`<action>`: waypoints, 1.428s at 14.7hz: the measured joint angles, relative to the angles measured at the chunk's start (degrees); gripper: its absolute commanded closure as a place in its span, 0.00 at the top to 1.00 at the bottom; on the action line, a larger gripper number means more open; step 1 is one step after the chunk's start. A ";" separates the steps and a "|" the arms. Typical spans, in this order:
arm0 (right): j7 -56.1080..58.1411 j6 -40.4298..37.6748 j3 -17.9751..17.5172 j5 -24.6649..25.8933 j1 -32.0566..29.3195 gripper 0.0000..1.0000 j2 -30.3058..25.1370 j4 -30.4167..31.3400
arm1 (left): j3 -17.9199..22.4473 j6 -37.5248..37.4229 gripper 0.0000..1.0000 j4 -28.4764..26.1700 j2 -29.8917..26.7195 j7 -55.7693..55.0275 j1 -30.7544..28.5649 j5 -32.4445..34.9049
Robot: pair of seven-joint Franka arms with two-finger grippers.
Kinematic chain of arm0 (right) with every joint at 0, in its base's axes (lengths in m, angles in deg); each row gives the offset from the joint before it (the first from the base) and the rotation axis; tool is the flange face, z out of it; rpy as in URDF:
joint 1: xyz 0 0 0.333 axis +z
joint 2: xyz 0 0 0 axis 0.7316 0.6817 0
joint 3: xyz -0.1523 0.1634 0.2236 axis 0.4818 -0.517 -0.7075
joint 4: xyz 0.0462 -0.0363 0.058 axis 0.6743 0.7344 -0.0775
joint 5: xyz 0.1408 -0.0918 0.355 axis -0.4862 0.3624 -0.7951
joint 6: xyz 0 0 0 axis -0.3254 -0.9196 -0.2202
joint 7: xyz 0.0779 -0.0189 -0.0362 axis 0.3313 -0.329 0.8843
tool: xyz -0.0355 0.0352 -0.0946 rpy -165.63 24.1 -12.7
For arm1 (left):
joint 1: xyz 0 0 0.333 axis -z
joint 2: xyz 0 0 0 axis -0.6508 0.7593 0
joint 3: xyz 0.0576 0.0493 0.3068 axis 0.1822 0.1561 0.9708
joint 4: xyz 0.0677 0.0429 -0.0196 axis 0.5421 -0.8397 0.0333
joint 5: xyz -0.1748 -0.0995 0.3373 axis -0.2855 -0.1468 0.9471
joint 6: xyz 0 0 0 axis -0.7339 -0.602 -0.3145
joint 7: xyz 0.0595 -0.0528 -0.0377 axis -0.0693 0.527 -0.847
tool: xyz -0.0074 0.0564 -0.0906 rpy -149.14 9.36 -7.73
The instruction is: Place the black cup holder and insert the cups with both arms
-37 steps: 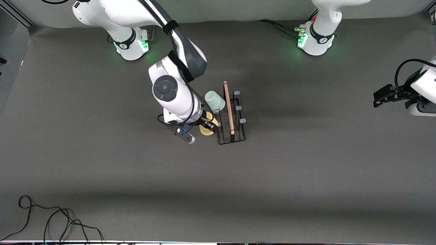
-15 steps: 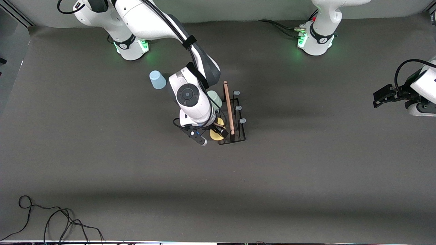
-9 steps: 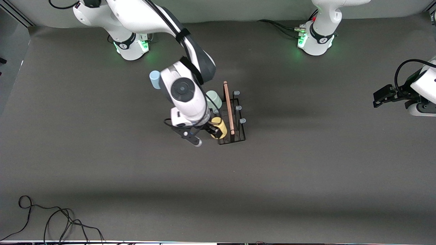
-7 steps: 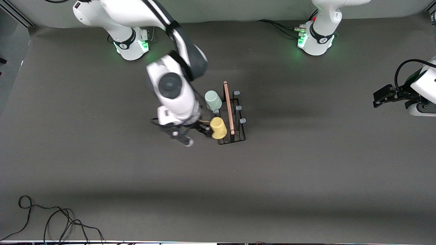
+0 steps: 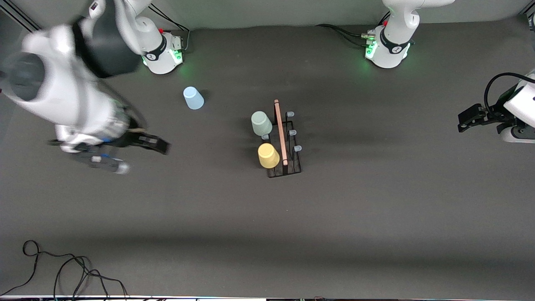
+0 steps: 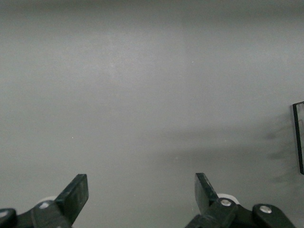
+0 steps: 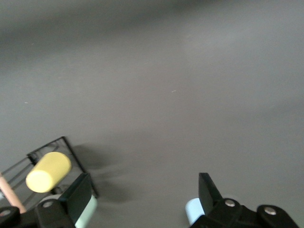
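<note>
The black cup holder (image 5: 292, 167) stands mid-table with its wooden handle (image 5: 279, 131) on top. A pale green cup (image 5: 261, 123) and a yellow cup (image 5: 268, 155) hang on its pegs, on the side toward the right arm's end. Three blue-tipped pegs (image 5: 292, 132) on its other side are bare. The light blue cup (image 5: 193, 98) stands upside down on the table near the right arm's base. My right gripper (image 5: 161, 146) (image 7: 142, 190) is open and empty, over bare table well away from the holder (image 7: 61, 145). My left gripper (image 5: 462, 121) (image 6: 140, 190) waits open at the left arm's end.
Both arm bases (image 5: 161, 52) (image 5: 386, 50) stand along the table's edge farthest from the front camera. A loose black cable (image 5: 62, 271) lies at the near corner at the right arm's end. The edge (image 6: 299, 137) of the black cup holder shows in the left wrist view.
My right gripper has let go of the yellow cup, which now hangs on the holder, and has swung fast toward the right arm's end of the table. The left arm has not moved.
</note>
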 measured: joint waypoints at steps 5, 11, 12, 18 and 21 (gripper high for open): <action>5.06 -0.87 3.57 4.33 -0.08 1.00 -3.26 0.15 | 0.01 0.00 1.00 0.00 0.00 0.00 0.00 0.00; 5.97 -0.87 5.72 4.35 -0.06 1.00 -3.29 0.18 | 0.01 0.03 1.00 0.10 0.00 0.01 0.00 0.00; 5.97 -0.87 5.72 4.35 -0.18 1.00 -3.29 0.18 | 0.01 0.03 1.00 0.17 0.00 0.03 0.00 0.00; 8.44 -3.10 -5.24 4.37 -13.67 1.00 -4.89 0.15 | -0.02 0.03 1.00 0.75 0.00 0.07 0.00 0.00; 9.31 -3.29 -16.63 4.99 -25.20 1.00 -6.48 0.17 | -0.06 0.03 1.00 1.58 -0.01 0.08 0.00 0.00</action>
